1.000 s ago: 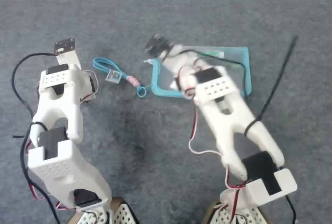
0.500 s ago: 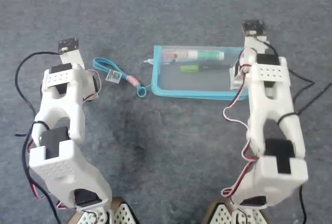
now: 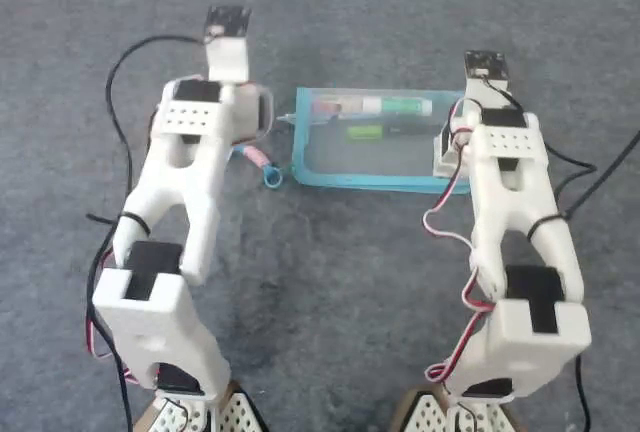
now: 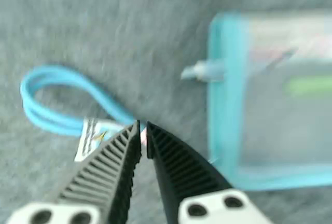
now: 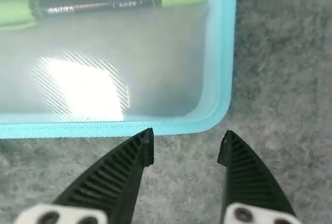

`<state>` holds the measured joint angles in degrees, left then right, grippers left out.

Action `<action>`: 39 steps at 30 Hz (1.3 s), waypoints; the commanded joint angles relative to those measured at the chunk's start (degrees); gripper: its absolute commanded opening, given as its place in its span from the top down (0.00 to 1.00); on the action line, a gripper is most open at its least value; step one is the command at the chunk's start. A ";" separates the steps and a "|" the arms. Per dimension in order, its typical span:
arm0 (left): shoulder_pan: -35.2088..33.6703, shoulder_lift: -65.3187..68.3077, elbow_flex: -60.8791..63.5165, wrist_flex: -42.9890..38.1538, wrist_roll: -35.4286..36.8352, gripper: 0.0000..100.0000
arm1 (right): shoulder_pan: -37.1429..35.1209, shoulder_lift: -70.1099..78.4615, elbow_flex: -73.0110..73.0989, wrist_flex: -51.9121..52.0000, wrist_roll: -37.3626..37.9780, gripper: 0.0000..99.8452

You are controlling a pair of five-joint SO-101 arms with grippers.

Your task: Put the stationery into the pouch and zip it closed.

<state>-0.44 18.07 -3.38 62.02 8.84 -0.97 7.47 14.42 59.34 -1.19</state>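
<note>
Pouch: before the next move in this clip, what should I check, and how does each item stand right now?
1. Stationery inside the pouch: ok. The pen and the green marker lie inside it.
2. Zipper fully closed: cannot tell.
3. Left gripper on the zipper pull: not ok. Its tips are together over the blue strap, and the pull is off to one side.
4. Right gripper ready to steady the pouch: ok. It is open beside a pouch corner and grips nothing.

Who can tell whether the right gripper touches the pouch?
Cannot tell: the right wrist view puts the right gripper at the pouch edge, height unclear.
</note>
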 commanded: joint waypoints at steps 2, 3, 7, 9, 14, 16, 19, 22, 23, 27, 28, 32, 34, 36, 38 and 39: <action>2.55 -0.09 -7.34 0.53 4.22 0.98 | 0.31 -11.12 10.20 -8.22 1.49 0.78; 3.60 0.97 -8.13 0.26 4.84 0.98 | 0.22 -12.79 12.22 -9.45 2.29 0.78; 6.59 8.97 -12.70 0.00 6.07 0.95 | -1.45 -16.92 17.32 -11.47 3.25 0.78; 7.12 12.92 -15.34 0.26 7.82 0.89 | -2.24 -17.36 18.37 -11.74 3.25 0.78; 7.21 17.49 -20.70 4.66 12.48 0.74 | -2.59 -17.27 18.46 -11.74 3.25 0.78; 7.21 17.93 -21.32 5.63 12.66 0.71 | -2.59 -17.27 18.46 -11.74 3.25 0.78; 7.21 18.46 -20.88 5.98 12.66 0.69 | -2.59 -17.27 18.46 -11.74 3.25 0.78; 7.21 18.11 -21.23 7.21 13.19 0.68 | -2.59 -17.27 18.46 -11.74 3.25 0.78; 7.21 17.49 -21.23 7.38 13.45 0.68 | -2.59 -17.27 18.46 -11.74 3.25 0.78; 8.70 16.53 -20.79 7.65 13.63 0.68 | -2.59 -17.36 18.46 -11.74 3.08 0.78; 9.23 16.53 -20.79 8.18 13.63 0.68 | -2.68 -17.36 18.46 -11.74 2.99 0.78; 9.67 16.35 -20.88 8.62 13.63 0.68 | -2.24 -17.36 18.46 -11.82 3.08 0.78; 9.58 16.26 -20.88 8.79 13.63 0.68 | -2.24 -17.36 18.46 -11.82 2.99 0.78; 9.49 16.26 -20.88 9.05 13.63 0.68 | -2.24 -17.36 18.46 -12.09 2.99 0.78; 9.49 16.26 -20.88 9.32 13.63 0.68 | -2.15 -17.36 19.16 -13.32 2.99 0.78; 9.58 16.26 -20.88 9.76 13.63 0.68 | -1.98 -17.45 19.87 -14.20 3.08 0.78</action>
<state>8.70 37.49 -21.23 70.20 21.76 -3.08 -6.24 33.58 47.47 1.19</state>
